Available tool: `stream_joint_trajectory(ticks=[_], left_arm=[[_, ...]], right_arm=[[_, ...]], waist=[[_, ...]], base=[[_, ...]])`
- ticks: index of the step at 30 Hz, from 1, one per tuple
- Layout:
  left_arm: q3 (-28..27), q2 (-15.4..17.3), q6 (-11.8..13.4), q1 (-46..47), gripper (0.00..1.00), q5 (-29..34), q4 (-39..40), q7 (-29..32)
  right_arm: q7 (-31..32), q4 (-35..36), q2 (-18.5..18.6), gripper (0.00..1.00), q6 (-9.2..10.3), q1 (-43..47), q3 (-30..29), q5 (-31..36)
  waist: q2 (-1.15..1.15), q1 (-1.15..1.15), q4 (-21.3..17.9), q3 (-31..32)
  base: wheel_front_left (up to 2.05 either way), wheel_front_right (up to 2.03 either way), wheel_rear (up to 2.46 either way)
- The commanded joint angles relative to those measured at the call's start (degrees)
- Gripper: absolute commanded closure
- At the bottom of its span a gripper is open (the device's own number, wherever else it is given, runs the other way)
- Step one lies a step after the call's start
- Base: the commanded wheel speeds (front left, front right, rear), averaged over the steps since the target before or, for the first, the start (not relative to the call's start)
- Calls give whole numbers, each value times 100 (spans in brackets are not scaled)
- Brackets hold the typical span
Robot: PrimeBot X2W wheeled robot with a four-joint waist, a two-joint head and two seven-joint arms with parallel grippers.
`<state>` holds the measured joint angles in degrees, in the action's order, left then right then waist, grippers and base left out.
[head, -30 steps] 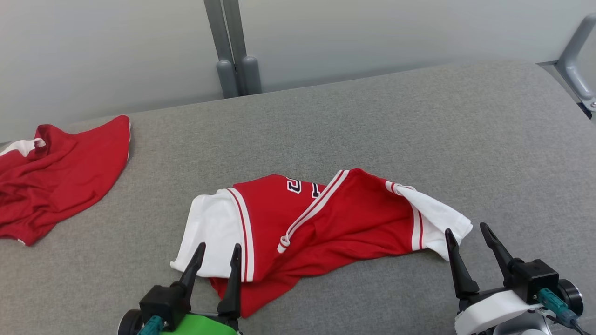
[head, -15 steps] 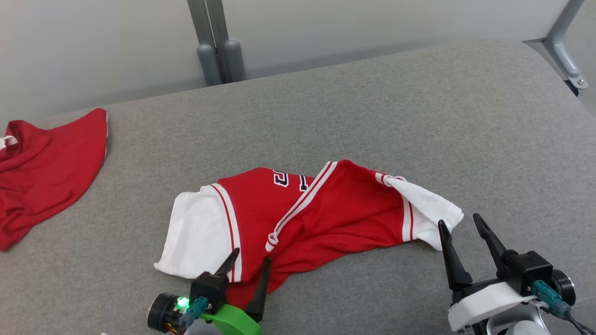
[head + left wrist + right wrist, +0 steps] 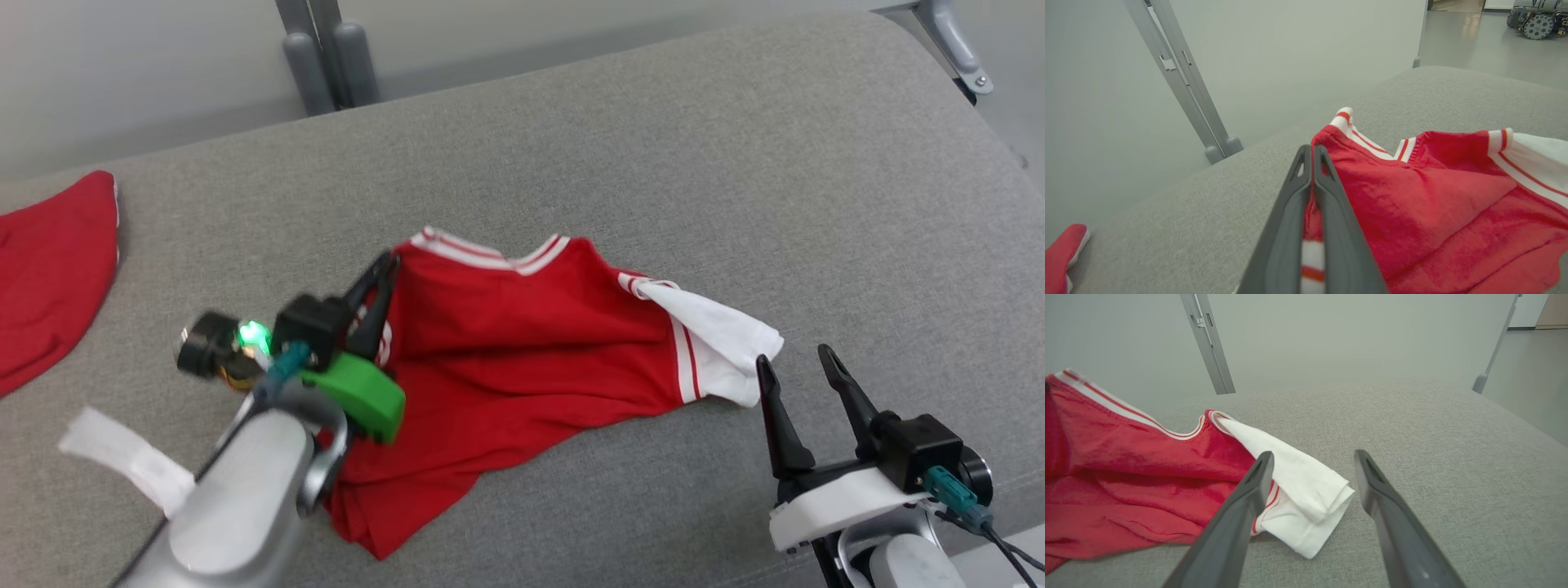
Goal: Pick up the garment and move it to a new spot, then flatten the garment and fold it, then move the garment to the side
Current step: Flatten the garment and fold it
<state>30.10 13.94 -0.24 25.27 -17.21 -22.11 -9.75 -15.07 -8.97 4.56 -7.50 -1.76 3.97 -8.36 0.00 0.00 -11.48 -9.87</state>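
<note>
right tool: jaws apart | garment: red | white sleeve: near tool

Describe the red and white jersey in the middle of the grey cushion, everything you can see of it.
The jersey looks like soft red knit with red-and-white striped trim. It lies crumpled and folded over itself on the grey cushion. The left gripper is shut on its striped edge at the left end. Its white sleeve lies at the right end, just in front of the open right gripper.

Robotics lab: grey padded table, plain partition, another wheeled robot.
</note>
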Motion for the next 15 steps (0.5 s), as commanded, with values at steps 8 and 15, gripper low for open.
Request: stream_joint_trajectory(ticks=[8,15], left_arm=[[139,505,-377,2495,100,746,-904,488],[169,358,-201,3086,0,917,-2319,-202]], right_arm=[[-16,-78,-118,0,2,-688,274,-226],[-16,-201,-162,0,2,-582,222,-360]], waist=[[0,0,-855,-1111],[0,0,-1014,-1219]], base=[[0,0,0],[0,0,0]])
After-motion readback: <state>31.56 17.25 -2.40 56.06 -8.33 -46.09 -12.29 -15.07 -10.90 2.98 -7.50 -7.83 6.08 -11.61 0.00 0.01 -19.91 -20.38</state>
